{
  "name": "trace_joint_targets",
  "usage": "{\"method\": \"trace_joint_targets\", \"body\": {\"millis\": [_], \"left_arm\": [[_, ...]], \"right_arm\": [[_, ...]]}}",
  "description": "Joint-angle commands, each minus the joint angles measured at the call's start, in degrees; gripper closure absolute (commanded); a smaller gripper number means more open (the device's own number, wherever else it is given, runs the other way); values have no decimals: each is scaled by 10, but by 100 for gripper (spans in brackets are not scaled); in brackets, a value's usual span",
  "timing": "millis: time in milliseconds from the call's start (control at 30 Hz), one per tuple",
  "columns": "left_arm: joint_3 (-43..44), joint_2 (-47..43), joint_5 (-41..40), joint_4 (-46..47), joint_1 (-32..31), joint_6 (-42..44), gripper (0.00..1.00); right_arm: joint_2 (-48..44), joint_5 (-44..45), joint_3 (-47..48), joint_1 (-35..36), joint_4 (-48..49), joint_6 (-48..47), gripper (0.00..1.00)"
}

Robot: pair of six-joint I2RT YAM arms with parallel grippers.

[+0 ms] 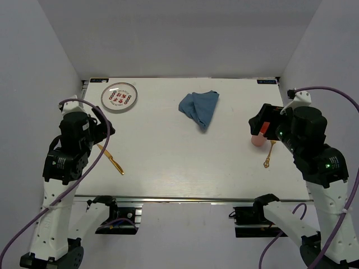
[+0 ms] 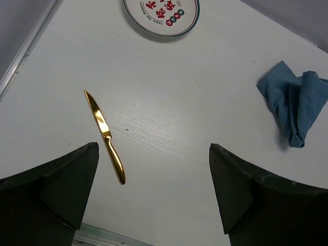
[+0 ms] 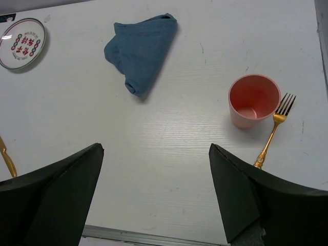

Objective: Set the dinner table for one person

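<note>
A: Which step is the robot on?

B: Judging by the layout, the very first. The plate (image 3: 21,43) sits at the far left corner and a crumpled blue cloth (image 3: 141,51) lies far centre. The gold knife (image 2: 105,136) is near the left edge, and the pink cup (image 3: 252,100) stands at the right with the gold fork (image 3: 274,130) just beside it.

A: And the grippers?

B: The left gripper (image 2: 154,169) hangs above the knife's side, fingers spread wide, holding nothing. The right gripper (image 3: 156,169) hovers near the cup, equally spread and empty.

A: The next move?

B: Likely fetching the plate to near centre. It is shallow, so the fingers would need to pinch its rim.

A: And the dinner table (image 1: 168,168)?

B: It is a large white rectangular top with faint grain and a metal rail along its front edge. It lies just beyond both arm bases.
</note>
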Motion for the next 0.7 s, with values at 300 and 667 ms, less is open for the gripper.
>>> {"method": "trace_joint_targets", "body": {"millis": [300, 667], "left_arm": [[-26, -4, 8, 21, 4, -7, 2], [-211, -15, 107, 150, 4, -22, 2]], "right_arm": [[45, -132, -39, 0, 127, -7, 11], [447, -146, 96, 39, 239, -3, 11]]}}
